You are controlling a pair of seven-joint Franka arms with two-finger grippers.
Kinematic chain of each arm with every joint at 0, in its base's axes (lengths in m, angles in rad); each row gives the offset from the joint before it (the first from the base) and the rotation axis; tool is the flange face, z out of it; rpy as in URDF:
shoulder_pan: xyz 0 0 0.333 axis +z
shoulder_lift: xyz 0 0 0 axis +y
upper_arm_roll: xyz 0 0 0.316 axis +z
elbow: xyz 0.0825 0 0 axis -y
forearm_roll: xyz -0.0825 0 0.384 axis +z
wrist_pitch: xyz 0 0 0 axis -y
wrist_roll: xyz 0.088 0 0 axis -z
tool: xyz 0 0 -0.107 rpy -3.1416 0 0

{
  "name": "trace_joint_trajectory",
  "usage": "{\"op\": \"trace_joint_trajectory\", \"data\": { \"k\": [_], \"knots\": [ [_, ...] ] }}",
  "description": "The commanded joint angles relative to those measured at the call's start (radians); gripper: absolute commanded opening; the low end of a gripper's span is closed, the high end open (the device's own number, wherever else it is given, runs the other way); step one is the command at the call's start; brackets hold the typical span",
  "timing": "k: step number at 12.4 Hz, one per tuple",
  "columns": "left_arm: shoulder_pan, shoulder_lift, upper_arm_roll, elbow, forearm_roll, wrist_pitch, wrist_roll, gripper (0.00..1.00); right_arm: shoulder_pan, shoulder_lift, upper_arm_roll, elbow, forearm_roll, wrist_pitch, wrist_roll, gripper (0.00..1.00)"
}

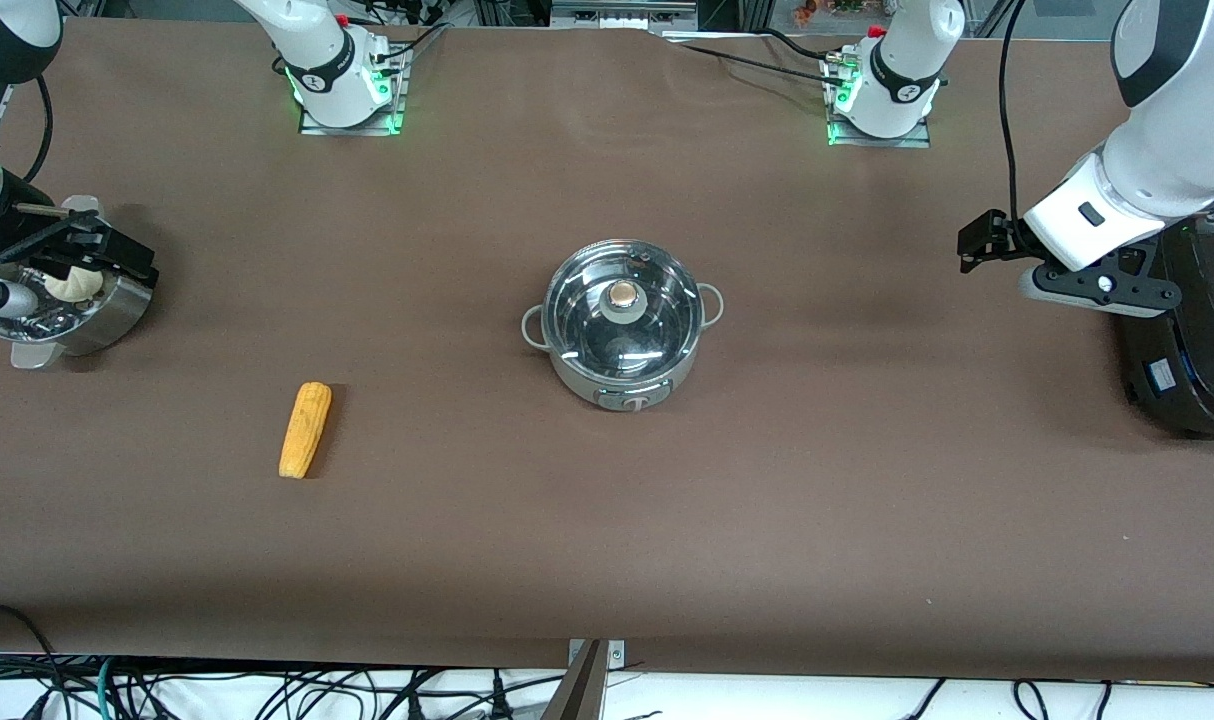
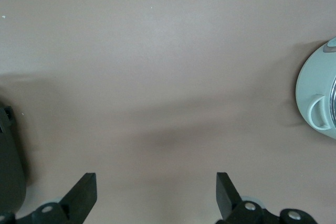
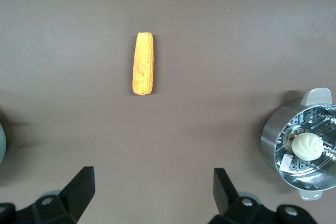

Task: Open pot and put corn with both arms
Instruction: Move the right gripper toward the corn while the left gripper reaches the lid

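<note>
The steel pot (image 1: pixel 622 345) stands at the middle of the table with its glass lid (image 1: pixel 624 310) on; its edge shows in the left wrist view (image 2: pixel 316 98). The corn (image 1: pixel 305 430) lies flat on the table toward the right arm's end, nearer the front camera than the pot; it also shows in the right wrist view (image 3: pixel 143 63). My right gripper (image 1: pixel 12 300) (image 3: pixel 153 187) is open and empty, high over the steamer bowl's edge. My left gripper (image 1: pixel 1097 288) (image 2: pixel 156 190) is open and empty, high beside the black cooker.
A steel steamer bowl (image 1: pixel 117 310) (image 3: pixel 273 140) with a white bun (image 3: pixel 306 145) stands at the right arm's end. A large black cooker (image 1: pixel 1192 340) (image 2: pixel 8 166) stands at the left arm's end. Brown cloth covers the table (image 1: pixel 607 540).
</note>
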Motion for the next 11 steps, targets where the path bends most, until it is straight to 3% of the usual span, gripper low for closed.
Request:
{"op": "trace_joint_trajectory", "data": {
  "k": [1,9,11],
  "knots": [
    [0.009,-0.001,-0.007,0.020,-0.012,-0.019,0.014,1.00,-0.021,0.011,0.013,0.035,0.012,-0.025,0.000,1.00],
    [-0.003,0.005,-0.010,0.022,-0.024,-0.019,-0.027,1.00,-0.020,0.011,0.013,0.035,0.012,-0.027,0.000,1.00],
    [-0.037,0.019,-0.013,0.023,-0.081,-0.019,-0.047,1.00,-0.020,0.011,0.013,0.035,0.014,-0.027,0.001,1.00]
  ]
}}
